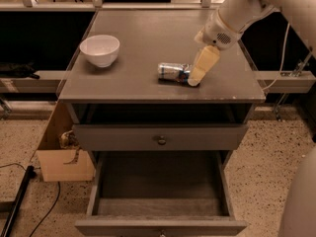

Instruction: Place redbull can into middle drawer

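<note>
Grey cabinet top [148, 38]: white bowl [99, 49] sitting near left edge; redbull can [173, 72] lying on its side toward front edge, right of centre; gripper [195, 79] pointing down at can's right end.

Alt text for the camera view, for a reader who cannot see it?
The arm's tool is down at one end of the redbull can, which lies on its side on the grey cabinet top. A white bowl stands further left, and below, the middle drawer is pulled open.
</note>
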